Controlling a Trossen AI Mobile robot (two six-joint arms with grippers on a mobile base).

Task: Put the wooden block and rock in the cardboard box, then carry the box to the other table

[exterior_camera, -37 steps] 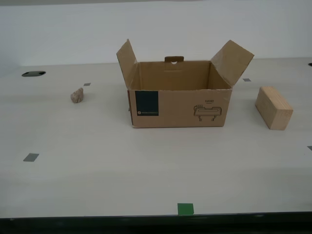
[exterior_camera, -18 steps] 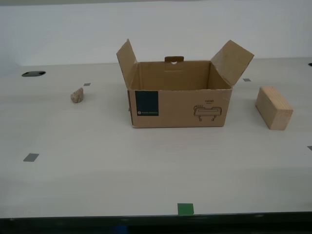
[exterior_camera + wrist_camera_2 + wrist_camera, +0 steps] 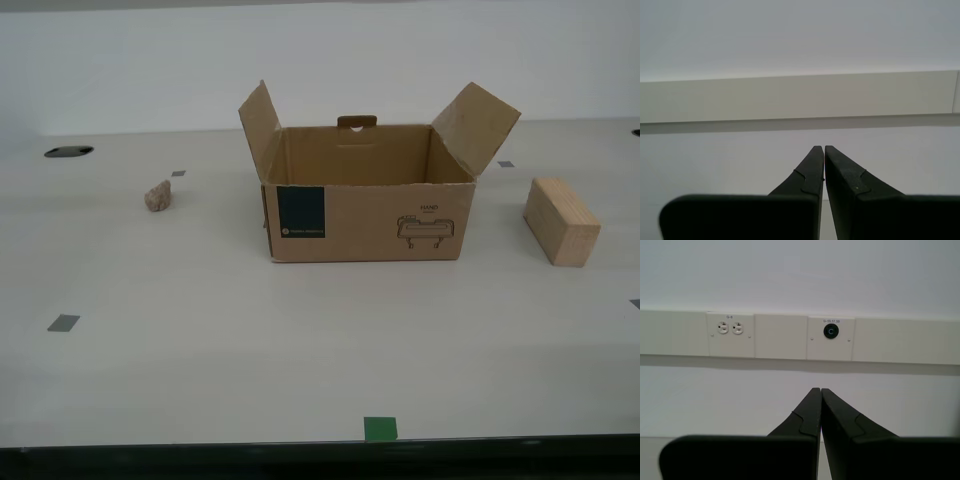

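The cardboard box [image 3: 366, 210] stands open in the middle of the off-white table, flaps raised, navy label and line drawing facing the camera. The rock [image 3: 157, 195] lies on the table toward the exterior view's left of the box. The wooden block [image 3: 561, 220] lies toward the exterior view's right of it. Neither arm appears in the exterior view. My first gripper [image 3: 819, 390] is shut and empty, pointing at a wall with outlets. My second gripper [image 3: 823, 148] is shut and empty, facing a plain wall. The other table is out of view.
Grey tape squares [image 3: 63, 322] dot the tabletop and a green tape mark [image 3: 380, 429] sits at its near edge. A dark hole [image 3: 68, 152] lies at the far left of the exterior view. A wall trunking strip with sockets [image 3: 730, 328] faces the first wrist camera.
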